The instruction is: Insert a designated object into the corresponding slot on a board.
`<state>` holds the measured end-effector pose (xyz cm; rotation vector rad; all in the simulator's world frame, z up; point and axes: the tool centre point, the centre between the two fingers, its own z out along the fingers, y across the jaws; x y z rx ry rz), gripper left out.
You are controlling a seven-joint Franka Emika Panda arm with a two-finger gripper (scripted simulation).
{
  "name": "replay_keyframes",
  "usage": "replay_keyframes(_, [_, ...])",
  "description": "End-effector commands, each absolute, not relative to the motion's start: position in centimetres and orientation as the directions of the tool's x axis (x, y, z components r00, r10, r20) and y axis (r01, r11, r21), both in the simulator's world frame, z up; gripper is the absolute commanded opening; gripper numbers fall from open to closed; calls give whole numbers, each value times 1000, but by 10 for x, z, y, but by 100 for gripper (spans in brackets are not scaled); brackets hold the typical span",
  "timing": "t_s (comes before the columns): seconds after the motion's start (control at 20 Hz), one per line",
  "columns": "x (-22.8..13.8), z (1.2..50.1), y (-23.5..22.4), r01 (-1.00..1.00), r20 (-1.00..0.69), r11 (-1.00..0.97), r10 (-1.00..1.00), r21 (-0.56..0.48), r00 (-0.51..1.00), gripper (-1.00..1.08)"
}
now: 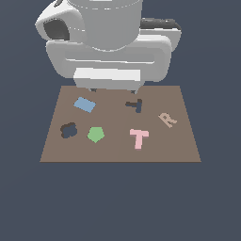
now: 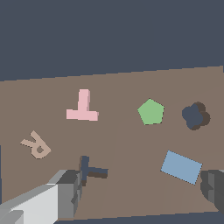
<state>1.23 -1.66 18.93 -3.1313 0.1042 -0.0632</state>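
In the exterior view the brown board [image 1: 120,124] lies flat, with the robot's bulky white arm above its far edge. Going from the exterior view's left to its right, the board carries a dark clover-shaped recess [image 1: 68,130], a blue rectangle [image 1: 84,105] farther back, a green pentagon [image 1: 95,134], the pale-pink T block [image 1: 139,138], the dark T-shaped slot [image 1: 134,105] behind it, and a tan letter R [image 1: 167,119].

The pink T [image 2: 82,107] rests flat on the board, just in front of its slot [image 2: 91,170] and apart from it, well clear of the fingers [image 2: 141,190]. In the wrist view one finger [image 2: 65,192] stands just beside the T-shaped slot, and the other finger [image 2: 213,186] shows at the picture's edge beyond the blue rectangle [image 2: 181,166]. They are spread wide apart, with nothing between them and nothing held. The green pentagon [image 2: 151,111] and clover recess [image 2: 195,116] lie farther off.
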Motion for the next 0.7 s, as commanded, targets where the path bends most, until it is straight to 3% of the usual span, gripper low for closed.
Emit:
replay_keyframes(0.0, [12,189,-17,-66,40,-998,-67,-9,997,100])
replay_keyframes(0.65, [31,151,5,-86,29,-996,-86,-7,996,100])
